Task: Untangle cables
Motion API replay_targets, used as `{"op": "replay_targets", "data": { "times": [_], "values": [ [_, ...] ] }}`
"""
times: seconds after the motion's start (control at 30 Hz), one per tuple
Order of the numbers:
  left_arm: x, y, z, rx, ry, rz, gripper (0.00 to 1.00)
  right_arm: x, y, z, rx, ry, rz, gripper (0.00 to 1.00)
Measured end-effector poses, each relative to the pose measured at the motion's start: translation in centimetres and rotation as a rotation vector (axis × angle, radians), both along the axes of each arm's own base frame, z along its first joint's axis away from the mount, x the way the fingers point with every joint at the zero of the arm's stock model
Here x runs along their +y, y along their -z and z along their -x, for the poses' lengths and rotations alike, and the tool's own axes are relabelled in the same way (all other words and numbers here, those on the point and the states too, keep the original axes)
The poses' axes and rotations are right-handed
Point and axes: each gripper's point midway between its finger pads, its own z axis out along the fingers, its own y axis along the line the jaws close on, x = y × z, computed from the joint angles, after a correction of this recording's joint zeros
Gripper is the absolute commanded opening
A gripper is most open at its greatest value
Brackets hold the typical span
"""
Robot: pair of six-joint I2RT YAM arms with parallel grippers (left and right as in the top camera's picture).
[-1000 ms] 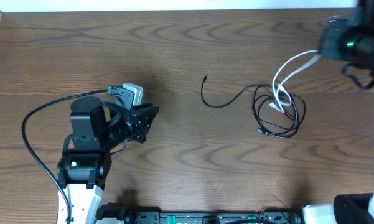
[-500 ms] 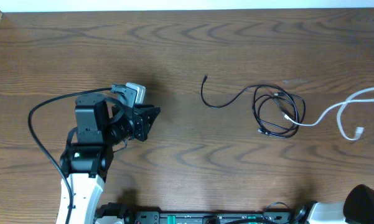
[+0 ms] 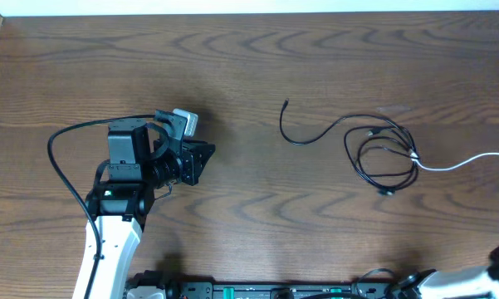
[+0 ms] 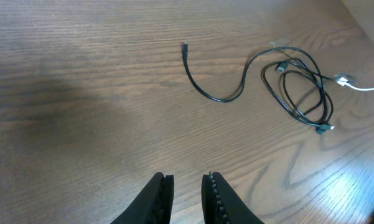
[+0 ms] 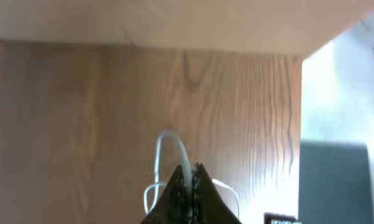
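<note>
now the right gripper (image 5: 188,177), shut on the white cable (image 5: 180,149), seems to tug it from the black cable (image 3: 305,142) at middle right; next the barely open, empty left gripper (image 3: 207,162) could pin that.

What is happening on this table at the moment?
Two robot arms are separating cables on a brown wooden table. The right gripper is shut on a thin white cable, which stretches from the right edge of the overhead view to a loosely coiled thin black cable. The white end lies at the coil's right side. The left gripper hovers over bare wood to the left, fingers slightly apart, holding nothing.
</note>
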Motion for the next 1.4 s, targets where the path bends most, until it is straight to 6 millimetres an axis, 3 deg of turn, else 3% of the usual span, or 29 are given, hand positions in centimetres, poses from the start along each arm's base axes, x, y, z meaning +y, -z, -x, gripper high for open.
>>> {"op": "replay_targets", "data": {
  "times": [0.1,0.17,0.27,0.53,0.67,0.73,0.83,0.93,1.03,1.17,1.3,1.4],
  "values": [
    [0.0,-0.1,-0.1,-0.007,0.000,0.000,0.21,-2.7,7.2,-1.3,0.075,0.022,-0.193,0.01],
    [0.0,-0.3,-0.3,-0.018,0.000,0.000,0.21,-3.2,10.4,-2.2,0.093,0.010,-0.282,0.01],
    [0.0,-0.5,-0.4,-0.030,0.000,0.001,0.21,-3.3,12.7,-3.4,0.087,-0.018,-0.345,0.01],
    [0.0,-0.5,-0.5,-0.032,0.000,0.001,0.21,-2.2,10.0,-5.9,-0.045,-0.116,-0.312,0.01],
    [0.0,-0.5,-0.5,-0.032,0.000,0.001,0.21,-0.1,7.2,-8.8,-0.194,-0.289,-0.306,0.01],
    [0.0,-0.5,-0.5,-0.032,0.001,0.002,0.21,2.7,4.9,-11.0,-0.288,-0.444,-0.309,0.01],
    [-0.2,-0.5,-0.4,-0.031,0.008,0.009,0.21,9.4,0.9,-13.8,-0.399,-0.707,-0.315,0.01],
    [-0.3,-0.6,-0.3,-0.032,0.016,0.016,0.21,19.8,-4.4,-15.3,-0.491,-1.047,-0.285,0.01],
    [-0.4,-0.9,-0.5,-0.047,0.019,0.019,0.21,28.6,-8.0,-14.6,-0.539,-1.319,-0.238,0.01],
    [-0.4,-0.8,-0.5,-0.049,0.020,0.019,0.21,39.3,-11.2,-11.2,-0.593,-1.657,-0.222,0.01],
    [-0.4,-0.7,-0.4,-0.044,0.021,0.021,0.21,44.9,-13.5,-8.2,-0.659,-1.853,-0.185,0.01],
    [-0.4,-0.6,-0.4,-0.043,0.022,0.022,0.21,46.6,-14.7,-6.6,-0.699,-1.915,-0.156,0.01]
  ]
}}
